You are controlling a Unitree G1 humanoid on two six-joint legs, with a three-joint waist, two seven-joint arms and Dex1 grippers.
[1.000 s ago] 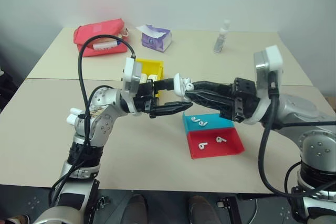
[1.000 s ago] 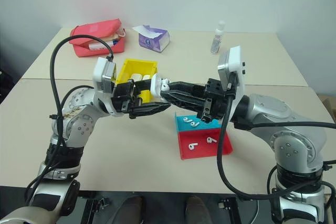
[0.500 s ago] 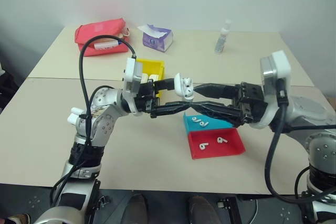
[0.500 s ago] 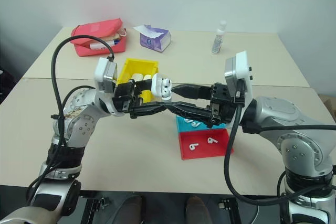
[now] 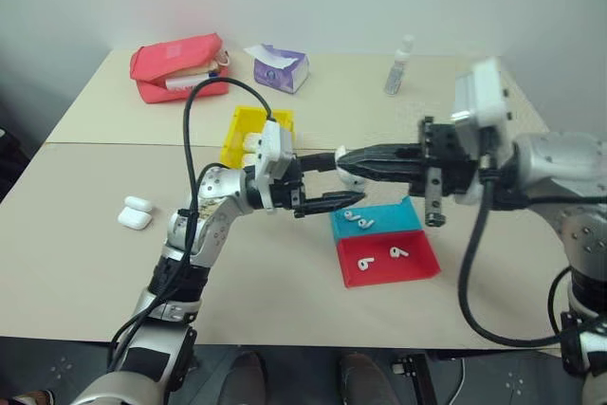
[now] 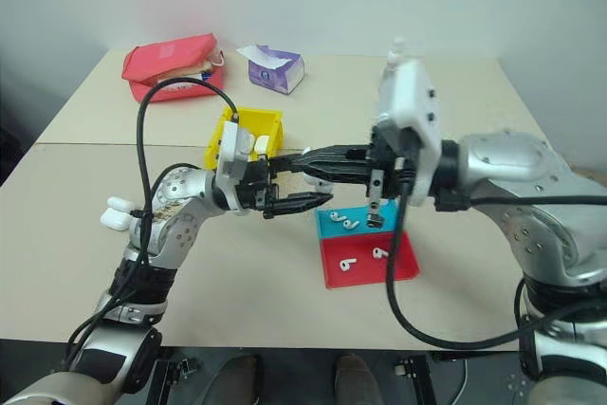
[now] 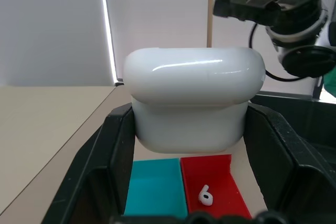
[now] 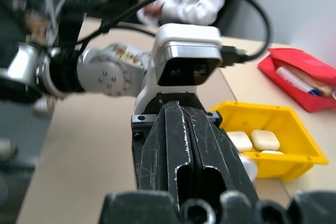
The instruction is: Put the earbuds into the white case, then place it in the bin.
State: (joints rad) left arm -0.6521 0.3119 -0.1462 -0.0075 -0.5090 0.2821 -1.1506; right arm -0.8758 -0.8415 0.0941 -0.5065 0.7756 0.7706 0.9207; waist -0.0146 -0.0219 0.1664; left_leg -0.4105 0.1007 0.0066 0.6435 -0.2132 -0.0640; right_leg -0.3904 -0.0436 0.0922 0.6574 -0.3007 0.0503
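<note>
Case sits clamped between my left gripper's two fingers, lid up, held up over the table rather than resting on it. In the left wrist view its long axis runs across the span between the fingers, rounded lid end at the top.

Right gripper is clenched, fingers pressed together on nothing I can make out; their tips rest at or just beside the case's upper side. I cannot tell whether they touch it.

Bin, yellow, lies at about 10 o'clock from the held case, near it, back toward my left elbow side. Closed cases already lie inside it. My left arm is the nearer one and already has the load, so my judgement is that the drop falls to the left hand alone: swing back toward 10 o'clock, get over the rim, let go.

Teal tray and red tray lie at about 5 o'clock from the case, just below it on the table, with earbuds in each.

Two more cases lie well apart at 9 o'clock. Red pouch, tissue pack and small bottle sit along the far edge.
</note>
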